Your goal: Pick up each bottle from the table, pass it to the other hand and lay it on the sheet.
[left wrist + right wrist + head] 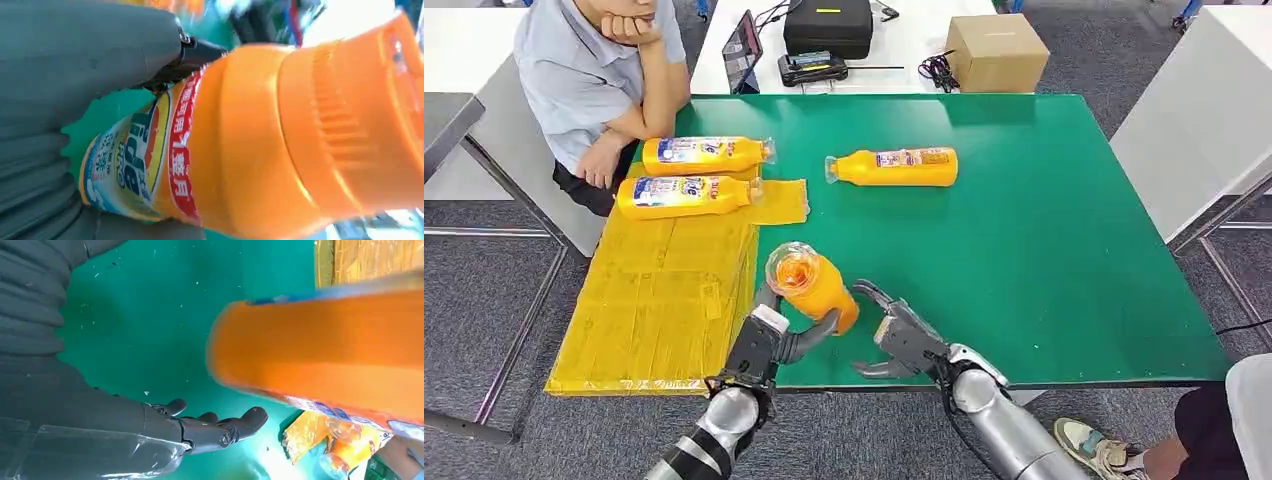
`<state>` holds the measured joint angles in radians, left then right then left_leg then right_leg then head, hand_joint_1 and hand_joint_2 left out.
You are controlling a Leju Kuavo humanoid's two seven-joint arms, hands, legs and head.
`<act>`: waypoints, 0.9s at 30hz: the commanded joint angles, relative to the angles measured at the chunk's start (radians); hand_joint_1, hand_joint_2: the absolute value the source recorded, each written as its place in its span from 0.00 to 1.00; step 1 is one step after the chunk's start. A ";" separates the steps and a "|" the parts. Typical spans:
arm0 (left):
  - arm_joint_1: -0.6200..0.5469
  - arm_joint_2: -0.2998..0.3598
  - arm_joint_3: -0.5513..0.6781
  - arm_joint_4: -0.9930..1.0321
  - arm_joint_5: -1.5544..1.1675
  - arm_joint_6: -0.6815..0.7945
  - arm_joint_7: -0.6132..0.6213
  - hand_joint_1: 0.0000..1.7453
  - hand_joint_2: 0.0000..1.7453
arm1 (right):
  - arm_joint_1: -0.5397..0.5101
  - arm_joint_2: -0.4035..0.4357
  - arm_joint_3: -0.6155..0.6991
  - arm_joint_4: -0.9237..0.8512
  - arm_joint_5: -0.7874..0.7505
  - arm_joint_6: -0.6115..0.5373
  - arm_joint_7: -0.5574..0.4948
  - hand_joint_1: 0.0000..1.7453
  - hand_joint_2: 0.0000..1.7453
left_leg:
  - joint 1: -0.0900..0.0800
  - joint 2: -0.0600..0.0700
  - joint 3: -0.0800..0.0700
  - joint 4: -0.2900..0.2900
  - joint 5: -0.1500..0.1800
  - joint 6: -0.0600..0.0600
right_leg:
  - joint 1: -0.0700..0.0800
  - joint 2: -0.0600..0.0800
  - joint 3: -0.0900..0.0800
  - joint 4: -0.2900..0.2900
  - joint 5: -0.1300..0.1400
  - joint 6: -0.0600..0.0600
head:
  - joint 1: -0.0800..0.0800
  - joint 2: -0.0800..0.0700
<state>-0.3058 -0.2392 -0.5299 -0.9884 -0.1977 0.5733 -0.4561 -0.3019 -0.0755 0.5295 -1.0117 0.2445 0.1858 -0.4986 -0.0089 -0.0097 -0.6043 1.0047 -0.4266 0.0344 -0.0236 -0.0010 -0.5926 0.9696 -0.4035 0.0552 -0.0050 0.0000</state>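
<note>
My left hand (776, 335) grips an orange bottle (815, 285) upright, cap toward the camera, above the green table's (1044, 240) near edge. In the left wrist view the bottle (260, 145) and its label sit against my palm (75, 60). My right hand (904, 340) is open just right of the bottle, fingers spread and apart from it; its wrist view shows the fingers (220, 427) beneath the bottle's body (325, 350). Two orange bottles (707, 154) (686, 195) lie on the yellow sheet (659, 290). A third bottle (894, 167) lies on the bare table.
A person (599, 70) sits at the table's far left corner, arm near the sheet's bottles. A white table behind holds a cardboard box (996, 52), a black case (828, 25) and a tablet (742, 50). Another person's shoe (1094, 450) is at lower right.
</note>
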 commanded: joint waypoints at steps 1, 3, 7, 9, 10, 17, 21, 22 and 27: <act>-0.065 0.099 0.254 -0.083 -0.972 0.125 0.212 1.00 1.00 | -0.020 0.031 -0.052 0.087 0.005 0.014 -0.033 0.00 1.00 | 0.002 0.004 0.002 0.000 -0.001 -0.003 | 0.002 0.004 0.001 0.000 0.000 -0.003 | -0.001 0.000; -0.086 0.134 0.284 -0.081 -1.184 0.125 0.307 1.00 1.00 | -0.014 0.032 -0.052 0.085 0.006 0.021 -0.039 0.00 1.00 | 0.002 0.003 0.003 0.000 -0.001 -0.003 | 0.002 0.003 0.002 0.000 0.000 -0.003 | 0.000 0.000; -0.095 0.151 0.276 -0.052 -1.268 0.125 0.369 1.00 1.00 | -0.006 0.031 -0.054 0.075 0.004 0.020 -0.041 0.00 1.00 | 0.003 0.005 0.005 0.001 -0.002 -0.004 | 0.003 0.004 0.004 0.000 -0.001 -0.004 | -0.001 0.000; -0.098 0.164 0.258 -0.033 -1.297 0.125 0.406 1.00 1.00 | 0.000 0.029 -0.058 0.068 -0.001 0.024 -0.042 0.00 1.00 | 0.002 0.002 0.003 0.000 0.000 -0.002 | 0.002 0.001 0.002 0.000 0.000 -0.002 | -0.001 0.000; -0.098 0.168 0.257 -0.034 -1.290 0.125 0.418 1.00 1.00 | 0.004 0.029 -0.060 0.064 -0.003 0.025 -0.042 0.00 1.00 | 0.003 0.002 0.004 0.000 -0.001 -0.003 | 0.003 0.001 0.003 0.000 -0.001 -0.003 | 0.000 0.000; -0.275 0.319 -0.026 0.265 -1.373 0.035 0.765 1.00 1.00 | 0.008 0.034 -0.064 0.056 -0.004 0.035 -0.038 0.00 1.00 | 0.002 0.000 0.003 0.000 0.000 -0.003 | 0.002 -0.001 0.003 0.000 -0.001 -0.003 | 0.000 0.000; -0.312 0.301 -0.021 0.342 -1.373 -0.019 0.753 1.00 1.00 | 0.000 0.039 -0.064 0.064 -0.002 0.039 -0.038 0.00 1.00 | 0.002 -0.001 0.003 0.000 0.000 -0.003 | 0.002 -0.002 0.002 0.000 -0.001 -0.003 | 0.000 0.000; -0.312 0.301 -0.021 0.342 -1.373 -0.019 0.753 1.00 1.00 | 0.000 0.039 -0.064 0.064 -0.002 0.039 -0.038 0.00 1.00 | 0.002 -0.001 0.003 0.000 0.000 -0.003 | 0.002 -0.002 0.002 0.000 -0.001 -0.003 | 0.000 0.000; -0.396 0.220 -0.017 0.568 -1.370 -0.203 0.678 1.00 1.00 | -0.028 0.062 -0.063 0.095 0.005 0.056 -0.041 0.00 1.00 | 0.003 0.001 0.004 0.002 0.000 -0.004 | 0.003 0.000 0.004 0.001 -0.001 -0.003 | 0.000 0.000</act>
<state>-0.5216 0.0050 -0.4376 -0.8135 -1.5686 0.5378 0.2689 -0.2748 -0.0458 0.4803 -0.9899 0.2426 0.2251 -0.5390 -0.0079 -0.0095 -0.6039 1.0046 -0.4242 0.0327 -0.0232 -0.0009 -0.5931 0.9704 -0.4032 0.0549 -0.0053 0.0000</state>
